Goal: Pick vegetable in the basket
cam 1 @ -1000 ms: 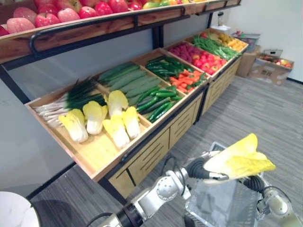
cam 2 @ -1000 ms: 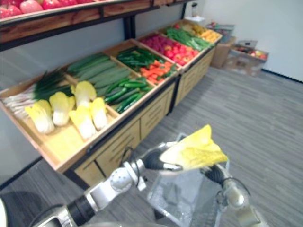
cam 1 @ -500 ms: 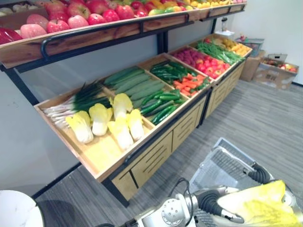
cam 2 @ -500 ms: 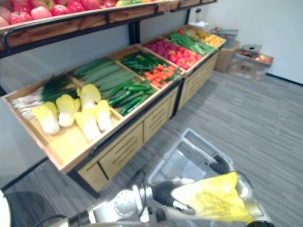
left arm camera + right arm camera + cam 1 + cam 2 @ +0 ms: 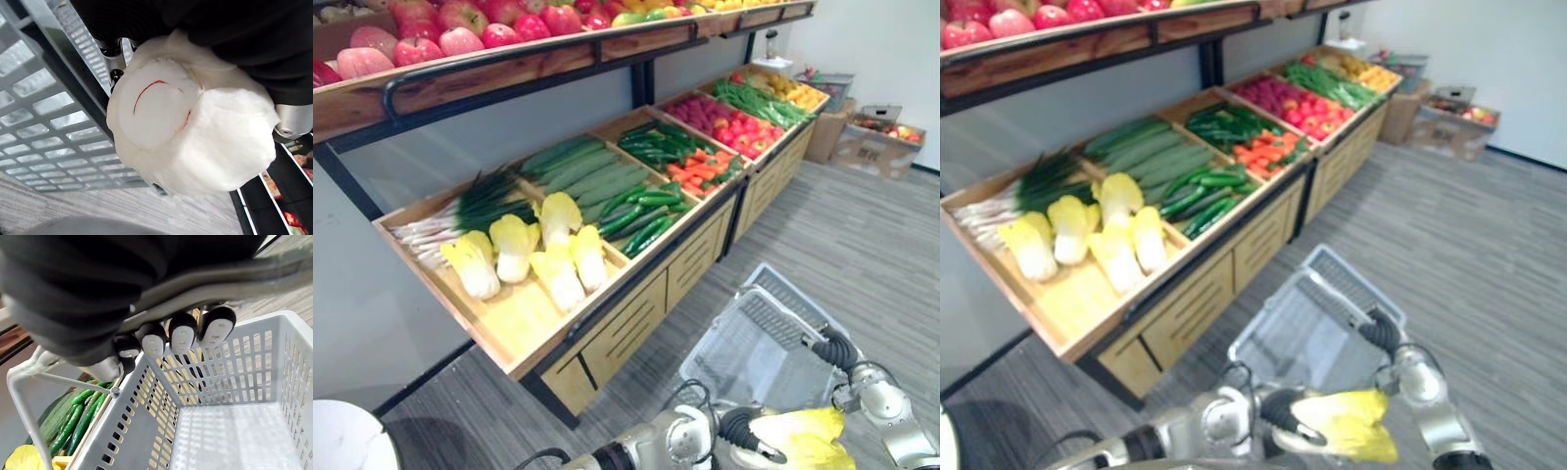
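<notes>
Low at the near side of the grey basket, the napa cabbage sits clenched in the left hand, its white cut base turned to the wrist camera with the basket's lattice just behind. A second ago it was held high over the basket; now it has come down close beside it, yet the basket's floor is bare. The right hand is curled round the handle. The drop-in looks near; release remains.
</notes>
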Motion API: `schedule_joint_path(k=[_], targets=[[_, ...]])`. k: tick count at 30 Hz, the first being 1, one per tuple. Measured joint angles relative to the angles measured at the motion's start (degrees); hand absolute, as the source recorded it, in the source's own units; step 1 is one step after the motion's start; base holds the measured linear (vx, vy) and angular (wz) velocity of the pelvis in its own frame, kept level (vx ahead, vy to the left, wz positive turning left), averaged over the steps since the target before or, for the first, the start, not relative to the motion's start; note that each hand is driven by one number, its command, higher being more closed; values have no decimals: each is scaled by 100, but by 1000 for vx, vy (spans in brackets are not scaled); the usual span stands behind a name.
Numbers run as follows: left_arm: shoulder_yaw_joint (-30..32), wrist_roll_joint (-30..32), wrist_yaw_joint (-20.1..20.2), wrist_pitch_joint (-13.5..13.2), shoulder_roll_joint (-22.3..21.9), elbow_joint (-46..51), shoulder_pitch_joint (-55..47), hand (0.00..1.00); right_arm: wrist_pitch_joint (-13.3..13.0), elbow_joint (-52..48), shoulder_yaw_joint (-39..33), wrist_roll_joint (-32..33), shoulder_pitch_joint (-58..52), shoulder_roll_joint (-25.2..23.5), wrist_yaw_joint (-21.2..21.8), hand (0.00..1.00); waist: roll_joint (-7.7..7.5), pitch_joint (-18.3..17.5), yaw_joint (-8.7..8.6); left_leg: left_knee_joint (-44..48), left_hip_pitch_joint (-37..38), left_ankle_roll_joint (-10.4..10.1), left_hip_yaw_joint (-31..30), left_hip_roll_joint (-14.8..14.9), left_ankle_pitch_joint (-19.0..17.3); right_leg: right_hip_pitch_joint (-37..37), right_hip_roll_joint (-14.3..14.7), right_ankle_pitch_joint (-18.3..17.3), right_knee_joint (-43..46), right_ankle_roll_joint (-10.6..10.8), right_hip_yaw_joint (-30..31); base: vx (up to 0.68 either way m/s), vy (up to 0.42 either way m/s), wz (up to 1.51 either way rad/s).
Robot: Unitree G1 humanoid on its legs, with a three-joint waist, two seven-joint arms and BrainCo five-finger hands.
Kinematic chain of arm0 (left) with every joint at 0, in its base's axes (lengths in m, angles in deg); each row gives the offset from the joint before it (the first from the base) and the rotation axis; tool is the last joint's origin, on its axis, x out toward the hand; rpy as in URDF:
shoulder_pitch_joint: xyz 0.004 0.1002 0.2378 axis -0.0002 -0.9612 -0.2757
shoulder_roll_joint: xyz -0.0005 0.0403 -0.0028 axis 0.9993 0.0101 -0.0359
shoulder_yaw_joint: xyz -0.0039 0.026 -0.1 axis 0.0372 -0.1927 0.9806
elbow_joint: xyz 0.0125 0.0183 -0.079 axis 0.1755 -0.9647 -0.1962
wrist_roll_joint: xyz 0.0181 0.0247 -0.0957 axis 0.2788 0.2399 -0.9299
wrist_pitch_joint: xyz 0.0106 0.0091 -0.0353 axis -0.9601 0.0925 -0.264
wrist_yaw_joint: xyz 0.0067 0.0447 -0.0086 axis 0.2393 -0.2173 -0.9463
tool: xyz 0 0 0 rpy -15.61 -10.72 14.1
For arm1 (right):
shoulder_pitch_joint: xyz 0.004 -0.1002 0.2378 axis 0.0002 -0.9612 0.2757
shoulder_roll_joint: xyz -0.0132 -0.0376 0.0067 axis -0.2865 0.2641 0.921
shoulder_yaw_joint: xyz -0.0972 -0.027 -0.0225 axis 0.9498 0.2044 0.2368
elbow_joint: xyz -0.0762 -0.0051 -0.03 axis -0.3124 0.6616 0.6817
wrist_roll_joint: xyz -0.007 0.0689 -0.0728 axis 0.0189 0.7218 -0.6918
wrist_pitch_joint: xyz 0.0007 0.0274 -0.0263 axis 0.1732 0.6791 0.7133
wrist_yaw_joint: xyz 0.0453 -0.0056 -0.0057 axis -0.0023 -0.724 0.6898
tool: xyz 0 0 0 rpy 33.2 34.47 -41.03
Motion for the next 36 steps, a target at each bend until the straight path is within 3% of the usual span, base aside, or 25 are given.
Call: schedule_joint_path(k=[6, 18, 19, 28, 36], targets=[[277, 200, -227, 105, -151, -367, 171, 100, 0, -116, 0, 10, 0, -61, -2, 100, -24, 16, -80, 1, 0, 20, 7, 0, -25, 4, -1, -3, -24, 3, 2, 0, 0, 0], [1208, 687, -863, 599, -232, -594, 510, 100, 0, -117, -101, 38, -208, -264, 3, 100, -77, 231, -111, 4, 3, 50, -58, 8, -47, 99, -20, -3, -74, 5, -88, 0, 0, 2], [1292, 710, -881, 608, -233, -594, 514, 0, 1, -120, -97, 121, -267, -274, 30, 100, -73, 251, -105, 4, -2, 48, -62, 17, -50, 92, -14, 2, -74, -1, -94, 0, 0, 4], [1343, 929, -1075, 714, -238, -610, 860, 0, 0, -155, -98, 164, -307, -394, 97, 100, -98, 366, -111, 4, -36, 65, -72, 6, -86, 69, -29, -10, -74, 13, -106, 0, 0, 0], [1010, 1074, -862, 638, -250, -618, 903, 0, 13, -155, -83, 162, -320, -405, 107, 100, -79, 389, -121, 5, -96, 66, -105, 6, -87, 15, -29, -10, -73, 13, -120, -9, -28, 0]])
